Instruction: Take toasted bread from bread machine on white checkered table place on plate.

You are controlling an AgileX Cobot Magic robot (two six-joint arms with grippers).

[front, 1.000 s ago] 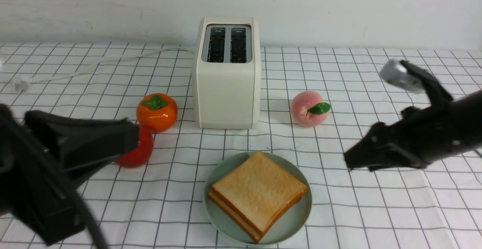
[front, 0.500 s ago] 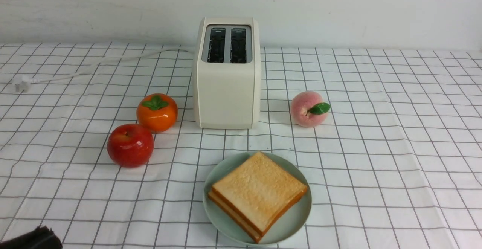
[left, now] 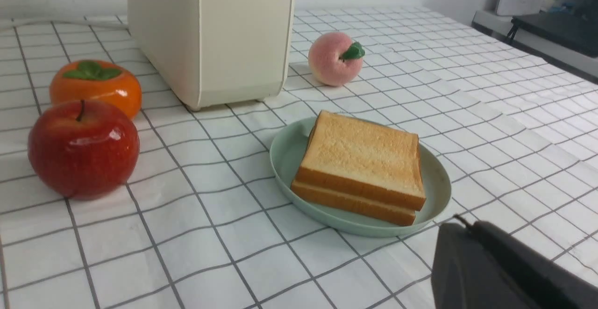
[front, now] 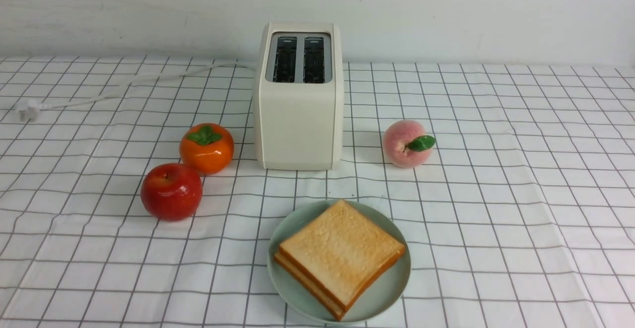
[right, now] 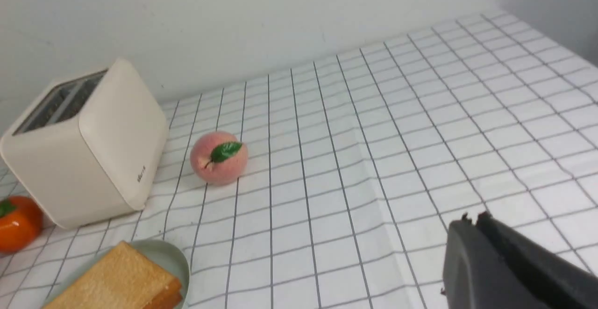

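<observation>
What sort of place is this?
Probably a staged test bench, not a kitchen: the toaster has its plug lying loose on the checkered tablecloth, the apple looks glossy and artificial, and the wall behind is bare.

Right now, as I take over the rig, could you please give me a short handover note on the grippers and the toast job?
Left gripper: shut, empty, above the white checkered table beside the plate.
Right gripper: shut, empty, above bare cloth on the peach's side.
Toasted bread: both slices stacked flat on the plate, in front of the bread machine.
Done: the bread machine looks empty and the toast is plated.
Left: nothing that I can see. Neither arm shows in the front view.
</observation>
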